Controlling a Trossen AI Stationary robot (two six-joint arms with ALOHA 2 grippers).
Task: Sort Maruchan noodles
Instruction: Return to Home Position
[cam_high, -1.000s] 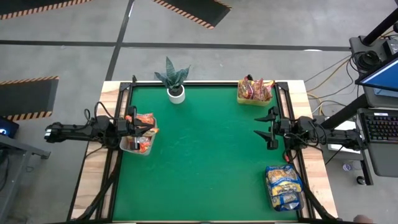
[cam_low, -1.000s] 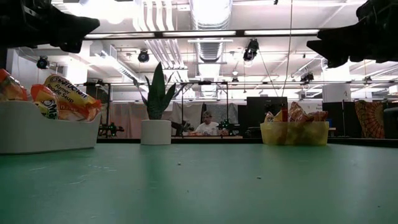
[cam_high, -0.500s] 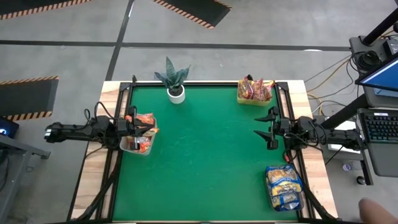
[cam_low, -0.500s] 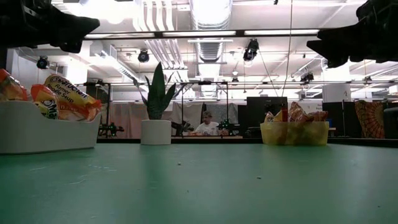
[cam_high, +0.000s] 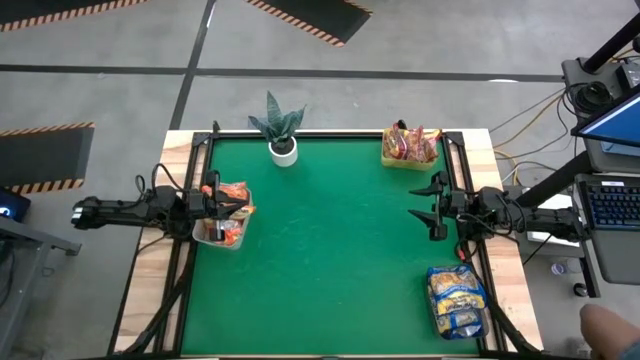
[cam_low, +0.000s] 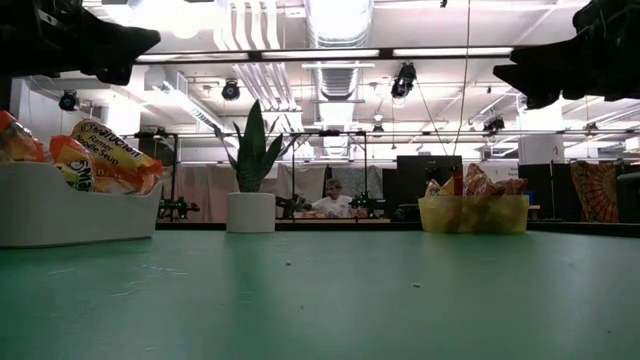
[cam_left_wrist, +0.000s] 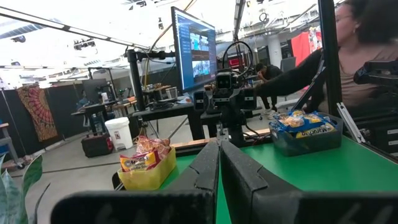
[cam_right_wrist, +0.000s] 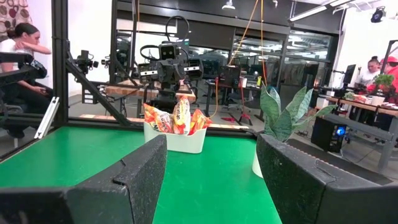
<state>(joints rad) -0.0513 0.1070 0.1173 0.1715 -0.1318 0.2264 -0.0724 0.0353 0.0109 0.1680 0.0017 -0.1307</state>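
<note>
The Maruchan noodles lie in three containers. Orange-red packets (cam_high: 232, 192) stand in a white bin (cam_high: 216, 236) at the table's left edge. Red-silver packets (cam_high: 408, 143) fill a yellow tray (cam_high: 408, 161) at the far right, and yellow-and-blue packets (cam_high: 455, 295) fill a dark grey bin (cam_high: 462, 328) at the near right. My left gripper (cam_high: 243, 205) hangs shut above the white bin, its fingers (cam_left_wrist: 219, 163) level and pressed together. My right gripper (cam_high: 418, 205) stands open and level at the right edge, with nothing between its fingers (cam_right_wrist: 144, 169).
A potted plant (cam_high: 283, 130) stands at the far edge, left of centre. The green mat (cam_high: 330, 250) lies bare between the containers. A person's hand (cam_high: 608, 326) shows off the near right corner, and other people sit beyond the table (cam_low: 334, 203).
Both arms have kept still. A person's hand has come further into view beyond the table's near right corner.
</note>
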